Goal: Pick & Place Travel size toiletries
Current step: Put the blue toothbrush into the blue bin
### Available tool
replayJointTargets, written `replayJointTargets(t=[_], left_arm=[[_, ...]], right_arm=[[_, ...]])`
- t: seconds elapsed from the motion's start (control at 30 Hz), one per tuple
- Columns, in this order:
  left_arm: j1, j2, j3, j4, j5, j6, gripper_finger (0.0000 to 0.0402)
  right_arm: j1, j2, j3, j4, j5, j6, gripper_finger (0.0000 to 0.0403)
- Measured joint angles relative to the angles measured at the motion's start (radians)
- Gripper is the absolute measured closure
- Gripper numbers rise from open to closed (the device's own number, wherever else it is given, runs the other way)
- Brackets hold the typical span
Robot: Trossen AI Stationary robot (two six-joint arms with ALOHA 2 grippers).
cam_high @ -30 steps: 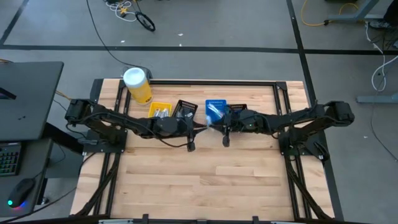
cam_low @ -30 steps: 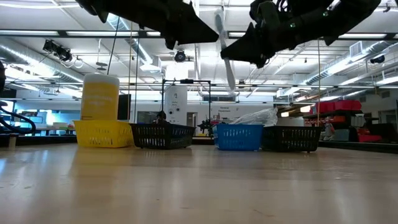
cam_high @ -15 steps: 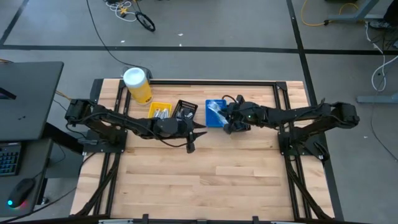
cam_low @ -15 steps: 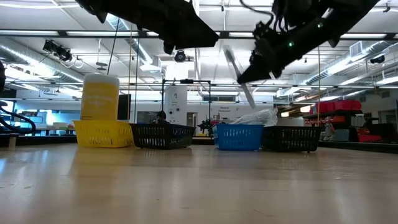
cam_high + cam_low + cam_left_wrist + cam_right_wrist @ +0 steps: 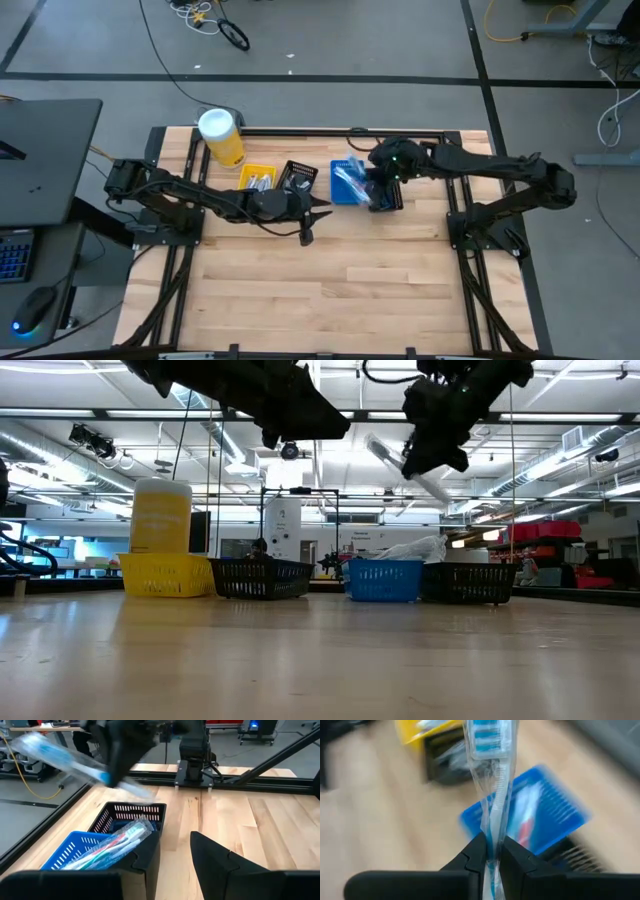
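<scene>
My right gripper (image 5: 492, 857) is shut on a clear-wrapped light-blue toothbrush (image 5: 492, 795) and hovers above the blue bin (image 5: 345, 182) and the black bin (image 5: 388, 195) beside it. The low view shows that toothbrush (image 5: 405, 463) slanting in the air, and it also shows in the left wrist view (image 5: 60, 757). The blue bin (image 5: 75, 855) holds several wrapped toothbrushes (image 5: 117, 842). My left gripper (image 5: 175, 865) is open, waiting in the air near the other black bin (image 5: 298, 178). My right gripper pinches the wrapped toothbrush's handle (image 5: 492, 840) between its two fingers (image 5: 476, 854). The toothbrush runs on forward along the fingers, brush head (image 5: 487, 740) farthest out. It is lifted clear of the table and bins and slants in the low view.
Along the table's far side stand a yellow bin (image 5: 258, 177) with small tubes, two black bins and the blue bin. A large yellow canister (image 5: 222, 137) with a white lid is at the far left corner. Bare wooden table (image 5: 330, 280) lies on the near side.
My right gripper has swung from beside the left gripper toward the table's far edge and right, over the blue and black bins, turning as it went. The toothbrush it holds has tipped from nearly upright to a flatter slant.
</scene>
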Motion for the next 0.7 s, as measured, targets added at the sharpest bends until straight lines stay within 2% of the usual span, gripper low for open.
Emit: replayJointTargets(t=[0.13, 0.27, 0.33, 0.47, 0.6, 0.7], left_arm=[[0.0, 0.0, 0.0, -0.002, 0.0, -0.005, 0.0287], [0.0, 0.0, 0.0, -0.004, 0.0, -0.005, 0.0287], [0.0, 0.0, 0.0, -0.005, 0.0, -0.005, 0.0287], [0.0, 0.0, 0.0, -0.005, 0.0, -0.005, 0.0287], [0.0, 0.0, 0.0, -0.006, 0.0, -0.01, 0.0287], [0.0, 0.0, 0.0, -0.006, 0.017, -0.014, 0.0287]], right_arm=[[-0.02, 0.008, -0.005, -0.014, -0.216, 0.02, 0.0358], [-0.038, 0.051, -0.019, -0.015, -0.355, 0.083, 0.0358], [-0.048, 0.085, -0.021, -0.017, -0.395, 0.111, 0.0358], [-0.1, 0.159, -0.012, -0.033, -0.406, 0.144, 0.0358], [-0.189, 0.233, 0.063, -0.097, -0.405, 0.144, 0.0358], [-0.252, 0.298, 0.123, -0.149, -0.478, 0.137, 0.0358]])
